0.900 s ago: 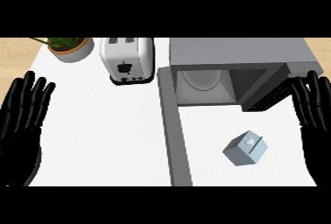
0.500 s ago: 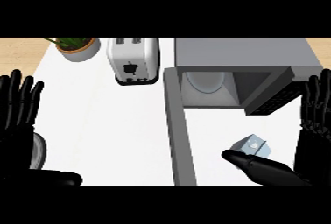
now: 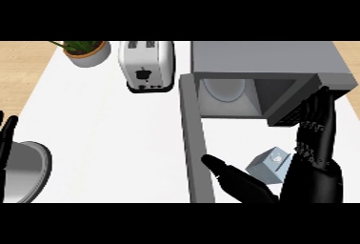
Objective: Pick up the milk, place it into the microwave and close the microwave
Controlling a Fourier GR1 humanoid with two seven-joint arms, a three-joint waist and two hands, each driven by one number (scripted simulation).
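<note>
Milk sits in front of the open microwave, between the spread thumb and straight fingers of the right hand, ungripped; left hand open, far left of it

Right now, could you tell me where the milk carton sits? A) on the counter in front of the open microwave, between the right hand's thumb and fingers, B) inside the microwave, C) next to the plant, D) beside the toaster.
A: the milk carton stands on the counter below the open microwave, with the right hand spread open around it.
</note>
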